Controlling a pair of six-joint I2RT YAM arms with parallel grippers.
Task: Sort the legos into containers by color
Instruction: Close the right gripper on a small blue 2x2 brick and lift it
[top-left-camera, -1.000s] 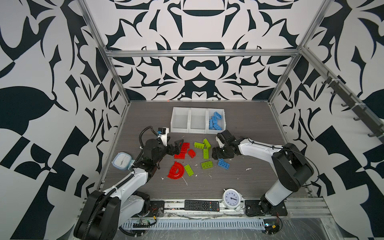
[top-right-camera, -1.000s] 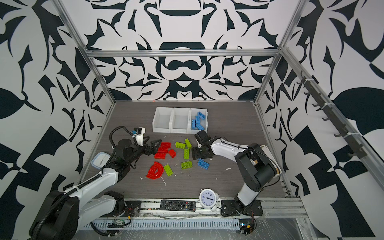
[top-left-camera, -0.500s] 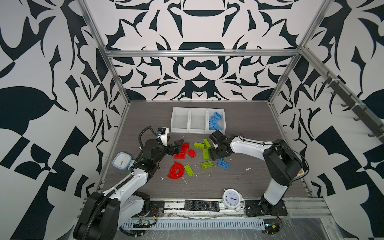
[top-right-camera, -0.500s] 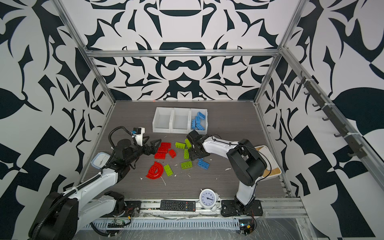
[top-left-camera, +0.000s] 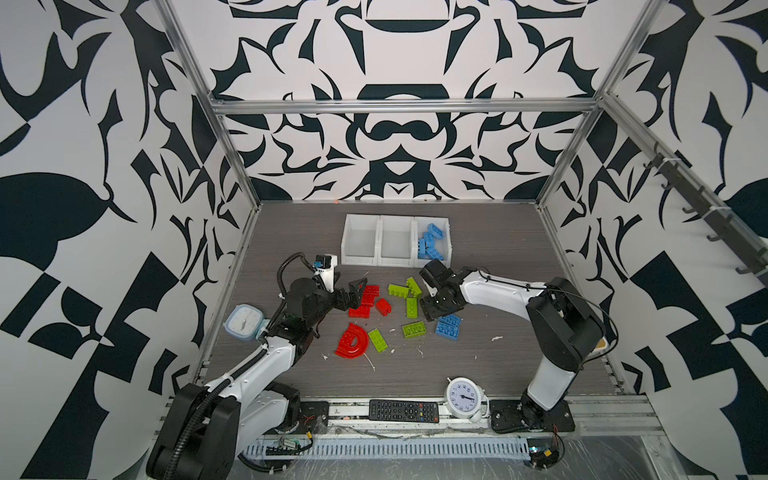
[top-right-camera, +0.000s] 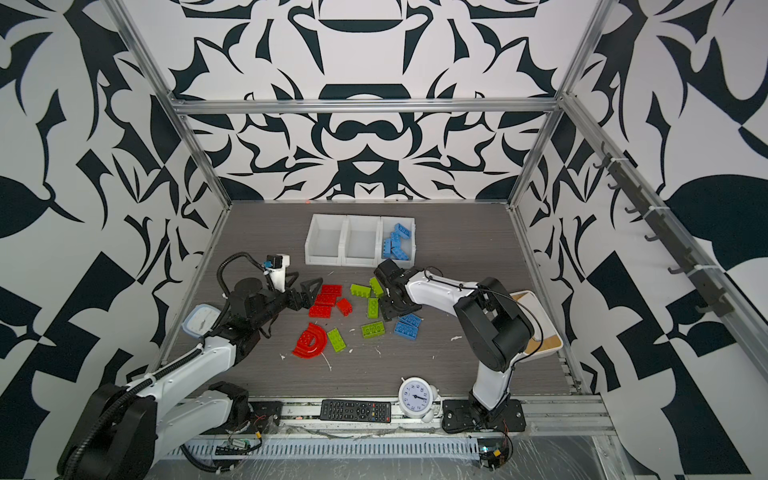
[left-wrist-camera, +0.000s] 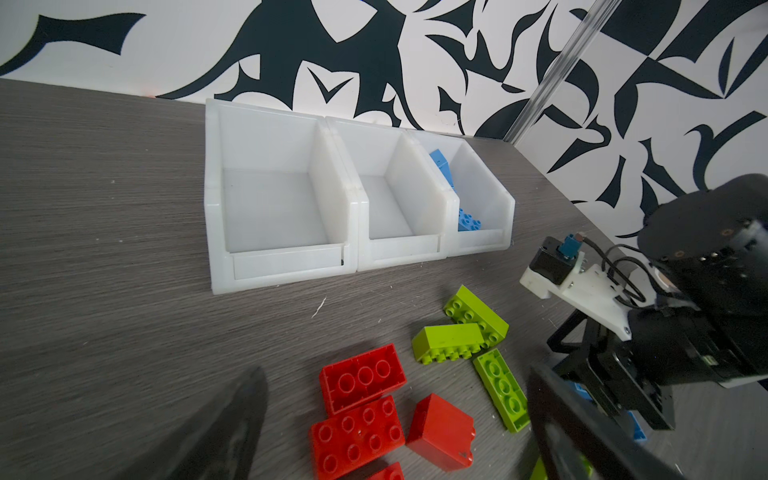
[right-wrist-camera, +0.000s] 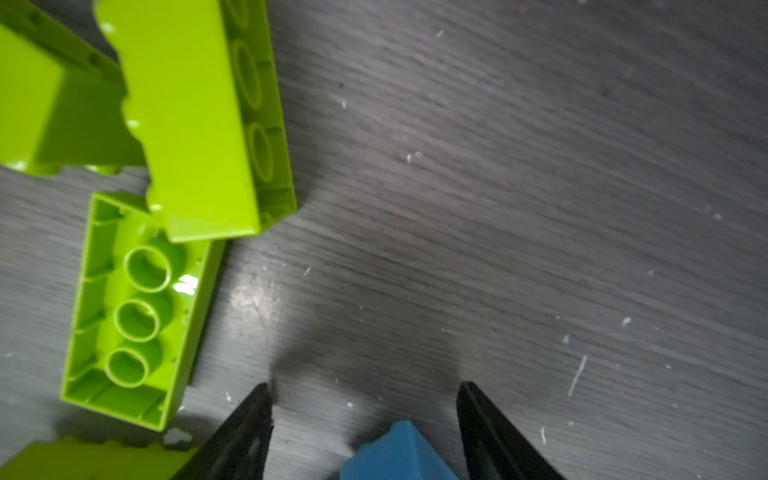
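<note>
Right fingers (right-wrist-camera: 245, 436) shifted, spread astride blue brick (right-wrist-camera: 395, 453) lying crosswise; left fingers (left-wrist-camera: 232, 424) spread.

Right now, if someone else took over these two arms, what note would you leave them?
Left gripper: open, empty, over the red bricks.
Right gripper: open, straddling a blue brick on the table.
Done: blue bricks in the right-end bin.
To do: two loose blues, five green bricks, the reds and the red arch. The other two bins are empty.
</note>
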